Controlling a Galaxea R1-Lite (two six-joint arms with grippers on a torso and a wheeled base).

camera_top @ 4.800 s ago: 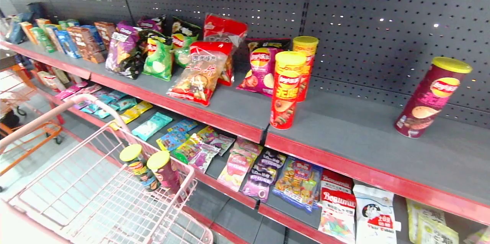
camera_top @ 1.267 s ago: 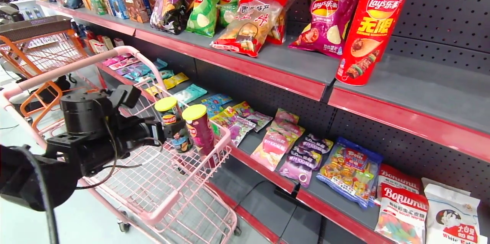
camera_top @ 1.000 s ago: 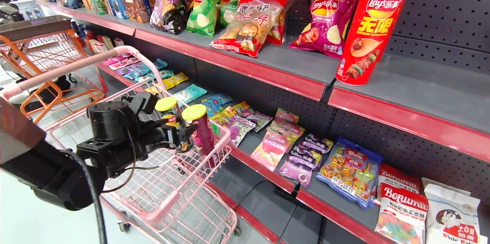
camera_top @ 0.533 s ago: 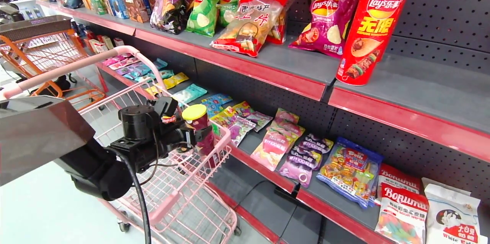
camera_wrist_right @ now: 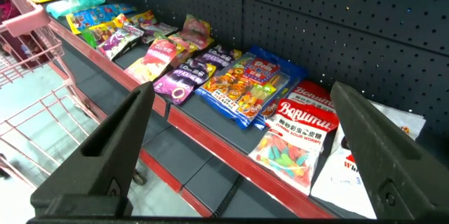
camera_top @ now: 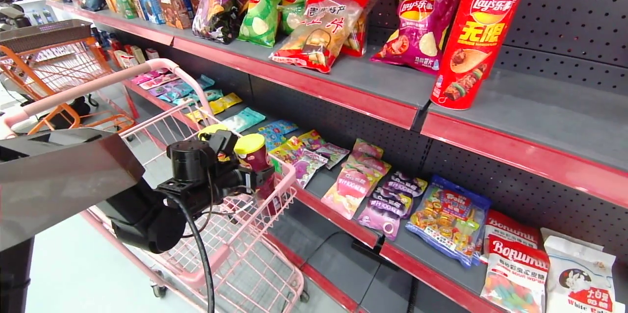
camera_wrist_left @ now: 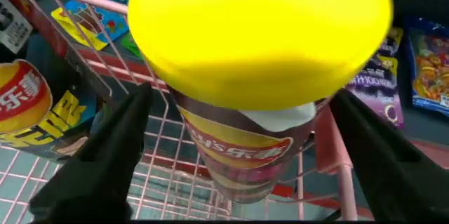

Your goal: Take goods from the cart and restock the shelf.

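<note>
the purple chip can [camera_top: 256, 157], upright in a corner of the pink cart [camera_top: 289, 175], is straddled by the left gripper [camera_top: 248, 175], jaws spread and clear of it. its label is half hidden under the yellow lid [camera_wrist_left: 259, 34]. the right gripper [camera_wrist_right: 245, 154] is held with jaws parted near candy bags [camera_wrist_right: 245, 83].

Bright, even light falls from overhead; the pale smooth floor [camera_top: 54, 273] is nearly washed out at the head view's left; the shiny plastic snack bags [camera_top: 314, 33] carry white highlights; pinpoints of glare dot the dark perforated metal back panel [camera_top: 564, 13]; the grey upper shelf with a red front edge [camera_top: 539, 107] shades the grey lower shelf [camera_top: 338, 219] beneath it; the head view bows straight shelf edges toward its borders; in the left wrist view the round yellow plastic lid [camera_wrist_left: 259, 34] glows on top, its lower rim and the maroon cardboard can [camera_wrist_left: 242, 154] below in shade.
</note>
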